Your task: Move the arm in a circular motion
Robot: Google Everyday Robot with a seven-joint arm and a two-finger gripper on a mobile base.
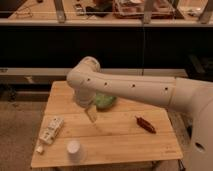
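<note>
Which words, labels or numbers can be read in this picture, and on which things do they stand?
None can be read.
The white packet on the wooden table: dark marks, not legible.
The arm, white cup and gripper, hanging over the table beside the green object: no text.

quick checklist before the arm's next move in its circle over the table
1. arm in view, elbow over the table: ok
2. gripper located, low over the table's middle: ok
3. gap between gripper and the green item behind it: cannot tell
4. cup and packet apart from the gripper, towards the front and left: ok
5. brown item apart, on the picture's right: ok
6. gripper's height above the table: cannot tell
</note>
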